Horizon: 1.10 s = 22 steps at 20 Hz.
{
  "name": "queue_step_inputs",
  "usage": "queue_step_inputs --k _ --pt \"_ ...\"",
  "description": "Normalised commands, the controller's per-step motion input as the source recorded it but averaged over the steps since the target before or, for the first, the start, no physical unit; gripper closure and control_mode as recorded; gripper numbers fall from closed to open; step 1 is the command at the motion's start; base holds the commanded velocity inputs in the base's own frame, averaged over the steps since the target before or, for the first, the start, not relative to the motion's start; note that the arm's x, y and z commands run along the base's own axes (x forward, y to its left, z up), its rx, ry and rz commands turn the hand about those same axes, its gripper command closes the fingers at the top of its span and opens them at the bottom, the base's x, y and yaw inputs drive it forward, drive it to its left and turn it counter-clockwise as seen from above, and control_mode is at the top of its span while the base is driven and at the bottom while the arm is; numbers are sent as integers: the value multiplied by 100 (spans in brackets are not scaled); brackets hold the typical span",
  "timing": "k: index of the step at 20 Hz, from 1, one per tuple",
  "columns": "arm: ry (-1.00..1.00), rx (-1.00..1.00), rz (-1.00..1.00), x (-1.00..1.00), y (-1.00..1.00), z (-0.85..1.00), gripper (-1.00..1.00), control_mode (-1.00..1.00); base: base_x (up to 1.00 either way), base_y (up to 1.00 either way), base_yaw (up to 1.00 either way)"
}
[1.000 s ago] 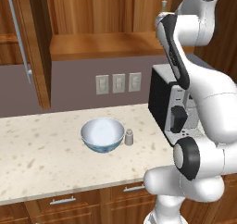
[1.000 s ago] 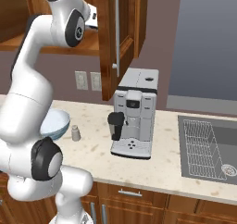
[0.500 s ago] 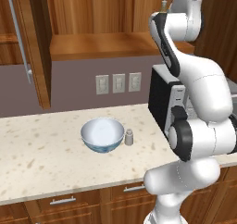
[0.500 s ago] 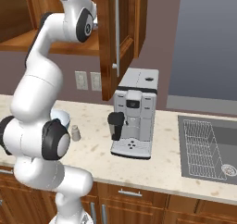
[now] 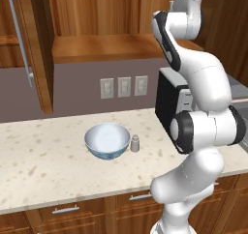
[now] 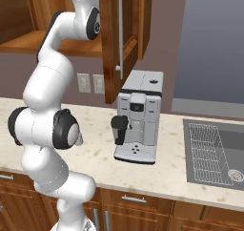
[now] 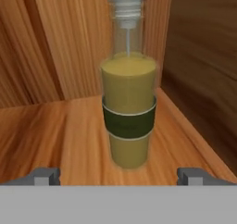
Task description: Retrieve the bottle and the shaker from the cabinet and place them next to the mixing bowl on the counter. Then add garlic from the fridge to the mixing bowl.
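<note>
1. The shaker [image 5: 135, 143] is already sitting on the counter [image 5: 43, 165], just beside the bowl [image 5: 107, 140] on its right, so that part looks done.
2. The bottle [image 7: 128, 102] is standing upright on the wooden shelf inside the cabinet [image 6: 127, 29], close to the right-hand wall, so it is not fetched yet.
3. The arm is reaching up into the open cabinet, and the gripper [image 7: 119, 176] is facing the bottle head-on with its two fingertips [image 7: 42, 176] spread wide, one to either side of the bottle's base and clear of it.
4. Nothing is being held at this point; the fingers are wide apart with only the shelf and the bottle ahead of them.
5. I judge the step in hand to be the approach for the bottle grasp: the hand is needing to go forward until the body sits between the fingers, then close.
6. Still to come: lifting the bottle out, setting it down next to the bowl, then going to the fridge for the garlic and dropping it in the bowl.
7. The bowl is looking empty from here, so by my reckoning roughly a third of the job is complete.
</note>
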Motion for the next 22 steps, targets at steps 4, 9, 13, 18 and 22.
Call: queue_step_inputs --k 4,9,13,18,22 --pt "0 1 1 18 -17 0 -100 -100 0 0 0" --pt "-8 4 2 10 -16 0 -100 -100 0 0 0" --pt "-3 0 2 1 -7 -3 -100 -100 0 0 0" --pt "-14 1 2 0 0 -13 -100 -100 0 0 0" --pt "-9 0 1 4 0 -10 -100 -100 0 0 0"
